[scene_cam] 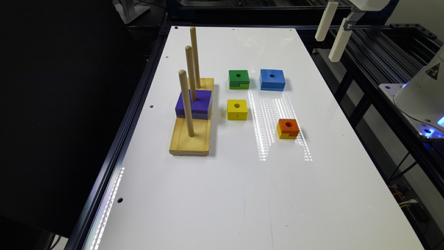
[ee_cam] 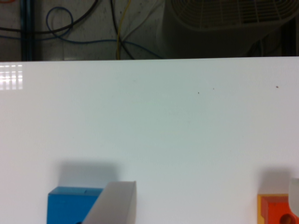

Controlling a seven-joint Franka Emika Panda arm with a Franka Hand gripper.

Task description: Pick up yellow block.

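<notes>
The yellow block [scene_cam: 237, 109] lies flat on the white table [scene_cam: 222, 194], its round hole facing up, just to the exterior view's right of the wooden peg base. My gripper [scene_cam: 326, 48] hangs high above the table's far right edge, well away from the yellow block. In the wrist view the gripper [ee_cam: 210, 186] is open, its fingers [ee_cam: 117, 205] wide apart with nothing between them. The same view catches corners of the blue block [ee_cam: 70, 205] and the orange-topped block [ee_cam: 275, 207].
A wooden base [scene_cam: 191, 139] carries three upright pegs, with a purple block [scene_cam: 193, 104] on the middle one. Behind the yellow block are a green block [scene_cam: 239, 79] and the blue block [scene_cam: 272, 79]. The orange-topped block [scene_cam: 288, 128] lies nearer. The robot's base [scene_cam: 423, 93] stands at the right.
</notes>
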